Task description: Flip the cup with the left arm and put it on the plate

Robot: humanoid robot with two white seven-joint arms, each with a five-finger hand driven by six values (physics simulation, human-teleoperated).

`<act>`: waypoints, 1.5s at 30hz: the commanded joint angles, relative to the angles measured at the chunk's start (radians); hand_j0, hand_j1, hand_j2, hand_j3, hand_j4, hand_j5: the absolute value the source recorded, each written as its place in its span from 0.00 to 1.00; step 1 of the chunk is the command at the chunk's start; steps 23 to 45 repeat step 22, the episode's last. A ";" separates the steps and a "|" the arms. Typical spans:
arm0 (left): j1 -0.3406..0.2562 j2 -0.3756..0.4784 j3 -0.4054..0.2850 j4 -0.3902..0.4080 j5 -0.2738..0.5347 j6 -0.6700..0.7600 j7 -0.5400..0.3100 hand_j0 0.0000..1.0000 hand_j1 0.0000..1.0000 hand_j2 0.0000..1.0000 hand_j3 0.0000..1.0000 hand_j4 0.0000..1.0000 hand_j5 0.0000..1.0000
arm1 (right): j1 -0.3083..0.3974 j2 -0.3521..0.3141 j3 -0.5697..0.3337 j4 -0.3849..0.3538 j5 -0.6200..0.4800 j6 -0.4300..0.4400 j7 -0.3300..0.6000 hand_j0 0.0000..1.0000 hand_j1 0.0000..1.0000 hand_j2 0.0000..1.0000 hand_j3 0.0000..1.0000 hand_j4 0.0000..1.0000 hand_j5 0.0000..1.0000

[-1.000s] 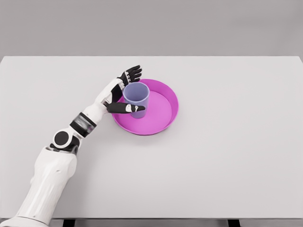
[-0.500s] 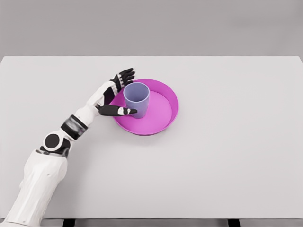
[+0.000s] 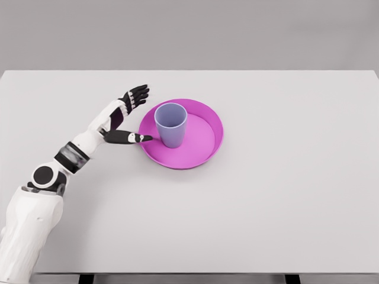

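The cup (image 3: 171, 124), pale blue-violet, is seen standing upright with its mouth upward on the left part of the magenta plate (image 3: 204, 139); the plate is set on the light grey counter (image 3: 284, 195), left of the counter's middle; the cup is located to the right of the left hand (image 3: 126, 116) and is not touched by it, a clear gap being visible between the cup's wall and the nearest fingertip; the left hand is shown released, with nothing held; its four fingers (image 3: 137, 93) are spread and directed up and to the right, beyond the plate's upper left rim, while the thumb (image 3: 131, 138) is extended separately to the right, its tip lying at the plate's left rim, just beside the cup's base; whether the thumb tip touches the rim cannot be told; the palm is turned toward the cup; the left arm is seen entering from the lower left corner and is stretched diagonally up and to the right above the counter, the elbow nearly straight.
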State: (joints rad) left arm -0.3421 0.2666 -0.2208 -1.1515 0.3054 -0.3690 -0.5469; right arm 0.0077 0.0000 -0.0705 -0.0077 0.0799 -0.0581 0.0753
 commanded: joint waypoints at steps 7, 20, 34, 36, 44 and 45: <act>0.003 0.279 0.087 -0.051 0.001 -0.200 0.001 1.00 1.00 1.00 1.00 1.00 1.00 | 0.000 0.000 0.000 0.000 0.000 0.000 0.000 1.00 1.00 1.00 1.00 1.00 1.00; 0.091 0.431 0.086 -0.145 0.000 -0.242 0.004 1.00 1.00 1.00 1.00 1.00 1.00 | 0.000 0.000 0.000 0.000 0.000 0.000 0.000 1.00 1.00 1.00 1.00 1.00 1.00; 0.092 0.431 0.086 -0.152 0.000 -0.242 0.004 1.00 1.00 1.00 1.00 1.00 1.00 | 0.000 0.000 0.000 0.000 0.000 0.000 0.000 1.00 1.00 1.00 1.00 1.00 1.00; 0.092 0.431 0.086 -0.152 0.000 -0.242 0.004 1.00 1.00 1.00 1.00 1.00 1.00 | 0.000 0.000 0.000 0.000 0.000 0.000 0.000 1.00 1.00 1.00 1.00 1.00 1.00; 0.092 0.431 0.086 -0.152 0.000 -0.242 0.004 1.00 1.00 1.00 1.00 1.00 1.00 | 0.000 0.000 0.000 0.000 0.000 0.000 0.000 1.00 1.00 1.00 1.00 1.00 1.00; 0.092 0.431 0.086 -0.152 0.000 -0.242 0.004 1.00 1.00 1.00 1.00 1.00 1.00 | 0.000 0.000 0.000 0.000 0.000 0.000 0.000 1.00 1.00 1.00 1.00 1.00 1.00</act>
